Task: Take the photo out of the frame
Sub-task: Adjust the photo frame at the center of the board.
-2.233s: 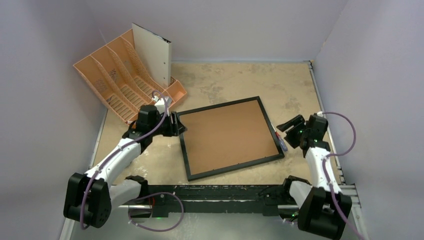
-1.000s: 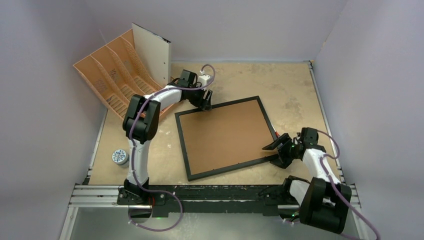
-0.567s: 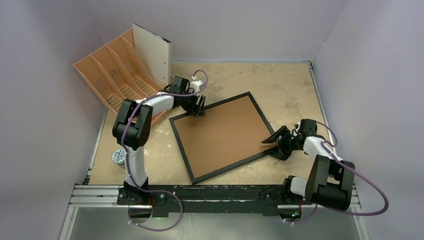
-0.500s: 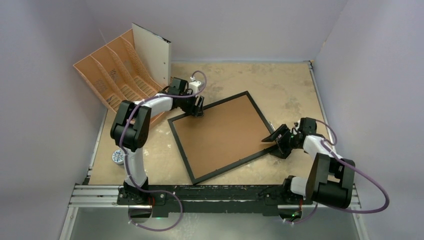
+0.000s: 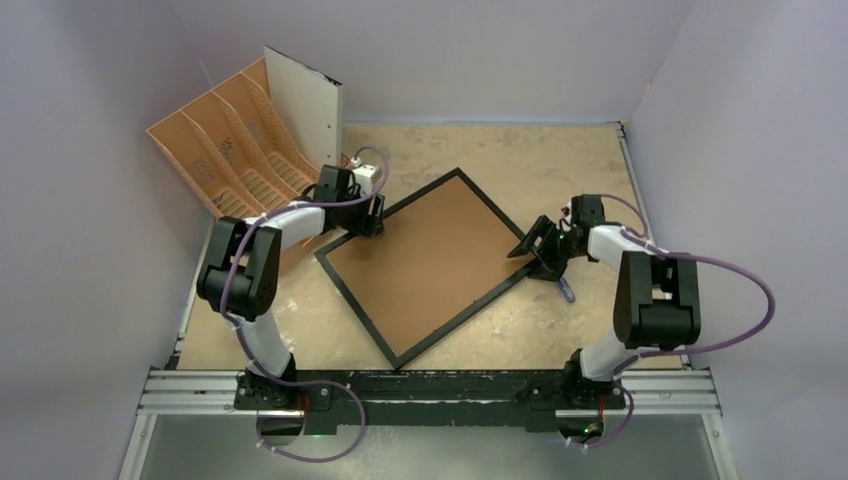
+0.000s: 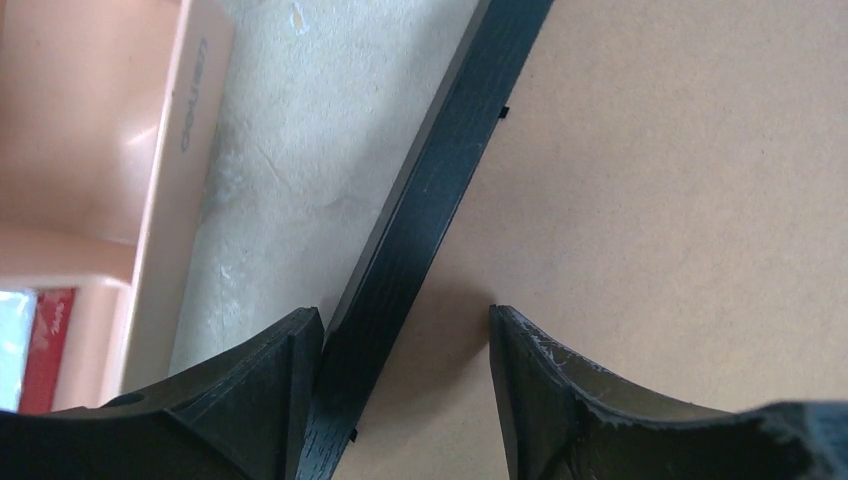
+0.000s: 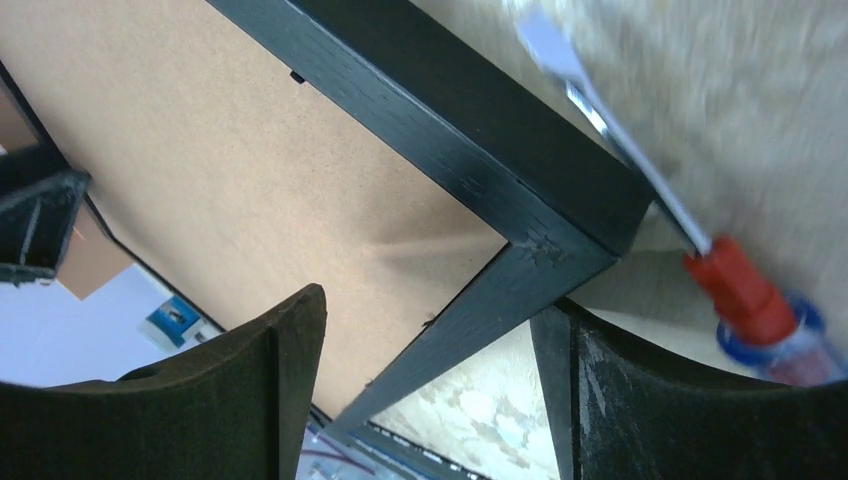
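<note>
The frame [image 5: 418,262] lies back-up, its front hidden against the table [image 5: 560,170]; in the right wrist view the screwdriver [image 7: 660,187] is blurred at the tip and cut off at the handle, and the left wrist view crops the orange organiser [image 6: 90,150] and a red-and-white thing [image 6: 35,340] past telling.
</note>
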`<state>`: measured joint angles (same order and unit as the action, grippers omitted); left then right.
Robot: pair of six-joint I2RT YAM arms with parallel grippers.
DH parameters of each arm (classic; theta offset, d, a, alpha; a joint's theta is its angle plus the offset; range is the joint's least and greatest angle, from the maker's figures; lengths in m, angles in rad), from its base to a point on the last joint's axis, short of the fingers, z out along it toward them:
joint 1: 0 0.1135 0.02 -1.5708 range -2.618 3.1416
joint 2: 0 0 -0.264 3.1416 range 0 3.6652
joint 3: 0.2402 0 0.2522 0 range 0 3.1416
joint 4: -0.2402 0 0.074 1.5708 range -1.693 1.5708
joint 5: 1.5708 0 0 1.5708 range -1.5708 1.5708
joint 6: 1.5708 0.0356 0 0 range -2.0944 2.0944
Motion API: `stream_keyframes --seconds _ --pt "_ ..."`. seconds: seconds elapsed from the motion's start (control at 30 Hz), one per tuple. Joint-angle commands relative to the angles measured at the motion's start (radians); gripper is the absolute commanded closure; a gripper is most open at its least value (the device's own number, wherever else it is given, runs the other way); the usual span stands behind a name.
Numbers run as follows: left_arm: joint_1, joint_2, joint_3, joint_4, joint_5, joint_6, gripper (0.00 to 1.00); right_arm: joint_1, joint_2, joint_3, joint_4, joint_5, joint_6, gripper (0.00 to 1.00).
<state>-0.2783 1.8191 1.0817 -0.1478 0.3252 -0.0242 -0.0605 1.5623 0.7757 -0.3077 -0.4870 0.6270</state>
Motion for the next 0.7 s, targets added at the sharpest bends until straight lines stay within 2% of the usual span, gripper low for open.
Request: stream_keyframes --seconds 0.0,0.17,0.37,0.67 --pt "-0.038 -0.075 -0.077 -0.122 0.150 -0.104 0.38 0.006 0.075 0.148 0.089 0.005 -0.038 0.25" --pt "-0.038 -0.117 -0.131 -0.093 0.174 -0.152 0.38 0.010 0.193 0.269 0.050 0.005 -0.078 0.25" --pt "-0.038 -0.140 -0.194 -0.056 0.225 -0.195 0.38 0.015 0.279 0.338 0.053 -0.030 -0.091 0.25" --pt "-0.039 -0.313 -0.479 0.103 0.257 -0.363 0.38 0.076 0.360 0.488 -0.033 -0.021 -0.199 0.25"
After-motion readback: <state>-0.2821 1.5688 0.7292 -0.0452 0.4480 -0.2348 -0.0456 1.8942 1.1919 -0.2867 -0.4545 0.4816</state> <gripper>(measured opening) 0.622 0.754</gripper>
